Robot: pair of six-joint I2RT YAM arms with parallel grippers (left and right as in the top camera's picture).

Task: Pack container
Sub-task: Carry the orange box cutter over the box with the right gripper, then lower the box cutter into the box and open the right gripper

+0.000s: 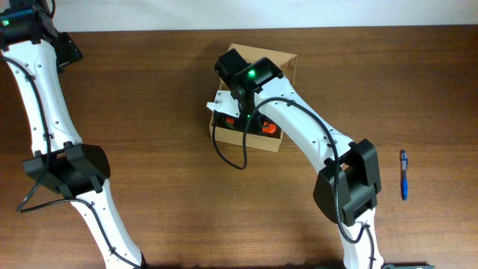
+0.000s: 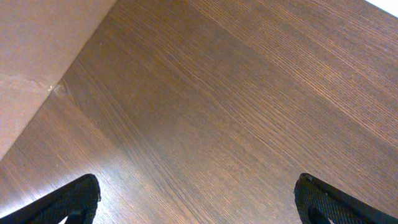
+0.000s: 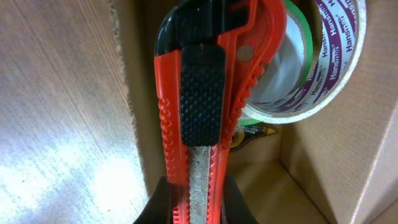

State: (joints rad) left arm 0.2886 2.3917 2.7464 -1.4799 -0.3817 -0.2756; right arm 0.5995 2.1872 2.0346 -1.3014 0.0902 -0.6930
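Note:
The container [image 1: 287, 66], a small tan cardboard box, stands open at the table's middle back. My right gripper [image 1: 243, 119] hangs over its front left part, shut on a red utility knife [image 3: 199, 106] with a black slider. The knife points down into the box along its front wall. In the box [image 3: 323, 168] lie a printed white tape roll [image 3: 336, 56] and a green-edged roll [image 3: 298, 37] inside it. The knife's red shows in the overhead view [image 1: 267, 128]. My left gripper [image 2: 199, 202] is open and empty over bare wood at the far left back.
A blue pen [image 1: 403, 173] lies on the table at the right. A small yellow and dark object [image 3: 252, 132] lies on the box floor under the tape rolls. A pale tan surface [image 2: 37, 56] borders the table beside the left gripper.

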